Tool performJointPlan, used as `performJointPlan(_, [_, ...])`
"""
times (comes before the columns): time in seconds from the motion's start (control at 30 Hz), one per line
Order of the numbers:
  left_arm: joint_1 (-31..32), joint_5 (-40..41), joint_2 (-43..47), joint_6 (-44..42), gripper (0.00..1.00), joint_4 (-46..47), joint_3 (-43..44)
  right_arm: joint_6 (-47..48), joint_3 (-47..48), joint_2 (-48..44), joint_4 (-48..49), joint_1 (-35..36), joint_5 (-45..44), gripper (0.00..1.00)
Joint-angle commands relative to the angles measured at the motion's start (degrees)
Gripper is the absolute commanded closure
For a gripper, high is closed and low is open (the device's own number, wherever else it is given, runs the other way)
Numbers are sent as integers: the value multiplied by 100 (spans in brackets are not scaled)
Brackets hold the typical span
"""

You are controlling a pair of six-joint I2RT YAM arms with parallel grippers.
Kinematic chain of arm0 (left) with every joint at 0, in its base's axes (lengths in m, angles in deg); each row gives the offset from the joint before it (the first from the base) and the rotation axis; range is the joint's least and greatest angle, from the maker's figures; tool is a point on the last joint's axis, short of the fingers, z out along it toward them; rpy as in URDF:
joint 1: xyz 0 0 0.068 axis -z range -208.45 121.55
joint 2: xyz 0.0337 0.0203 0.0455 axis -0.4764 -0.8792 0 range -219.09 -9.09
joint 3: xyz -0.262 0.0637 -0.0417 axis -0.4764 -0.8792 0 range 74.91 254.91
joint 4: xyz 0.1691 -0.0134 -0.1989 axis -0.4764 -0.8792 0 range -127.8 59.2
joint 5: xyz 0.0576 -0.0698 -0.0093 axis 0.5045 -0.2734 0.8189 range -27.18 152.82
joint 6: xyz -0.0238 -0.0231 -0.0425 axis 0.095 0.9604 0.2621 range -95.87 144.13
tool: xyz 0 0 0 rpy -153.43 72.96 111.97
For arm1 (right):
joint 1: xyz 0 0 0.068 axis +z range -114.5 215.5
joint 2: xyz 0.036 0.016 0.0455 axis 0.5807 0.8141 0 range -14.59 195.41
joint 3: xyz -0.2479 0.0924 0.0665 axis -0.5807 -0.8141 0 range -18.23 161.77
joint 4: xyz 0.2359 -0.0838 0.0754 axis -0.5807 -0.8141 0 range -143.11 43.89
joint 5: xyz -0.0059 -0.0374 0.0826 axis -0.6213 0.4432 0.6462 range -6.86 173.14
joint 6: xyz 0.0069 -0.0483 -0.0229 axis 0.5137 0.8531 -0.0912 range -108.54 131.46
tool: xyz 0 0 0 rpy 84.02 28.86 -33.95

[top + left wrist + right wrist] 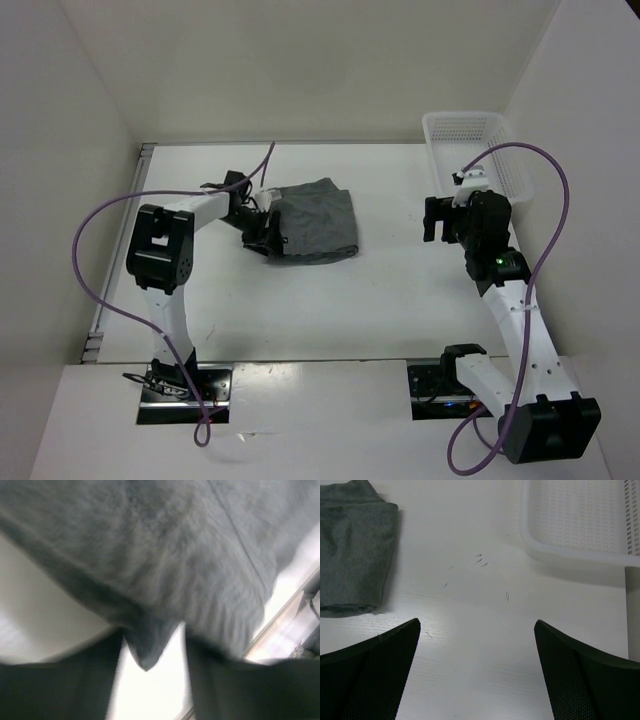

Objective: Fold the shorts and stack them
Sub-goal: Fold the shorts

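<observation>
The grey shorts [315,220] lie folded into a rough rectangle at the back middle of the white table. My left gripper [265,238] is at their left edge. In the left wrist view the blurred grey fabric [175,555] fills the top, and a corner of it hangs down between the dark fingers [60,685], which stand apart over white table. My left gripper [152,680] looks open. My right gripper [432,218] is open and empty, hovering right of the shorts. In its wrist view the gripper [477,670] is over bare table and the shorts [350,555] lie at far left.
A white mesh plastic basket [430,140] stands at the back right corner, just behind the right gripper; its rim [570,555] shows at the upper right of the right wrist view. White walls enclose the table on the left, back and right. Purple cables loop from both arms.
</observation>
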Motion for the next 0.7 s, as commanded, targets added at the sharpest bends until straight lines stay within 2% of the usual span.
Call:
performJointPlan(0.0, [46, 276, 35, -119, 30, -408, -203, -38, 84, -212, 380, -13, 59, 1])
performJointPlan(0.13, [-312, 776, 228, -119, 19, -356, -90, -38, 84, -275, 319, -13, 111, 1])
performJointPlan(0.23, [-647, 1241, 571, -119, 16, -356, 43, -38, 84, -406, 319, -13, 164, 1])
performJointPlan(0.4, [-771, 2332, 1404, -119, 14, -57, 43, -38, 32, -459, 319, -13, 226, 1])
performJointPlan(0.5, [-850, 2386, 1819, -119, 10, -4, 139, -38, 32, -459, 371, -13, 287, 1])
performJointPlan(0.57, [-1034, 2053, 2195, -119, 9, -74, 253, -38, 32, -459, 424, -13, 209, 1])
performJointPlan(0.6, [-1148, 1930, 2363, -119, 0, -74, 254, -38, 32, -459, 424, -13, 113, 1])
performJointPlan(0.67, [-1420, 1824, 2949, -119, 0, 354, 149, 23, 32, -459, 424, -13, 33, 1])
